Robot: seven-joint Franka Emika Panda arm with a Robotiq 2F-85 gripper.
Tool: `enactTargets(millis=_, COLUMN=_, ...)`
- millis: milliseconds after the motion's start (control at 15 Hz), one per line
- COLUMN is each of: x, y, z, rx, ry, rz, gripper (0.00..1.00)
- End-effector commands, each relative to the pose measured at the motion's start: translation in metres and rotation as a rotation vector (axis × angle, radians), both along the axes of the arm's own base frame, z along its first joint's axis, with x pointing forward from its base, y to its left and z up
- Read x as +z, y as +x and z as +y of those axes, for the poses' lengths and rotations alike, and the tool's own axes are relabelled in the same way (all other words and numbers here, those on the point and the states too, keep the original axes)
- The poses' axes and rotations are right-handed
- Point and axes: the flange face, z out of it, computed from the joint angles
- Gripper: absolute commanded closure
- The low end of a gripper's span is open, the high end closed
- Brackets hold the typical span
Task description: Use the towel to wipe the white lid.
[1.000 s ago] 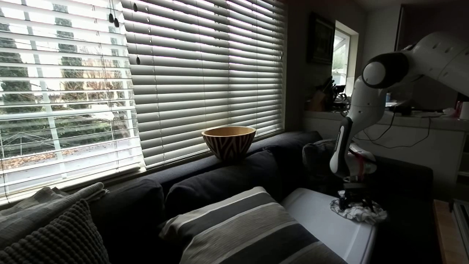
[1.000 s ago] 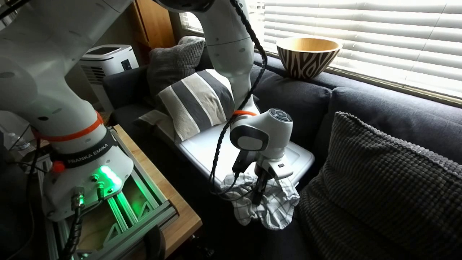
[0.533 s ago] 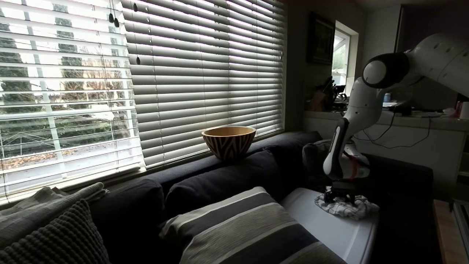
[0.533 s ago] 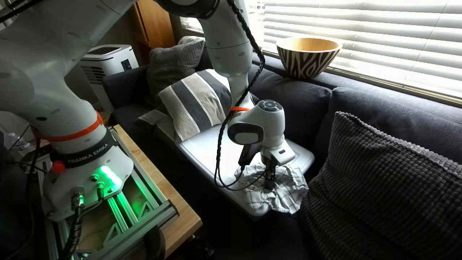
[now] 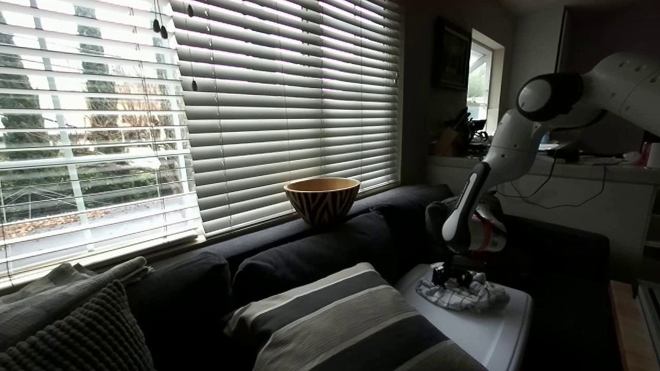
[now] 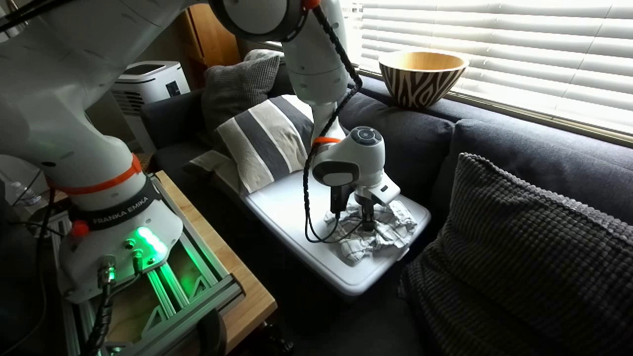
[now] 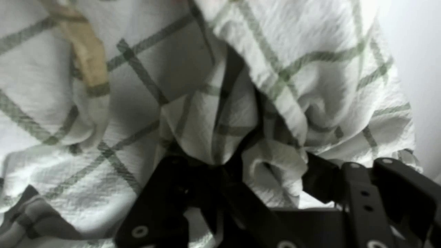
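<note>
While the checked towel (image 6: 390, 233) is lying crumpled, wider than tall, right of centre in an exterior view, the gripper (image 7: 272, 170), fingers partway apart, is pinching its bunched cloth; beneath, the white lid (image 6: 284, 217) is running lengthwise from upper left to lower right.

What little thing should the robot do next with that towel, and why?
Maybe the claw should slide the towel a little toward the striped pillow. The towel lies crumpled under the claw, near the end of the white lid away from the pillow, and bare lid shows between towel and pillow, so that could get wiped.
</note>
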Motion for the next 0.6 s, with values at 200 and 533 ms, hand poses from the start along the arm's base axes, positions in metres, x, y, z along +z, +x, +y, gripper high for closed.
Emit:
enactTargets(millis=200, x=-0.049, y=-0.028, z=0.011, rx=0.168, ry=0.190, rz=0.221, gripper=0.96)
enactTargets(millis=533, x=-0.060, y=-0.057, z=-0.029, rx=0.116, ry=0.243, rz=0.394, gripper=0.96)
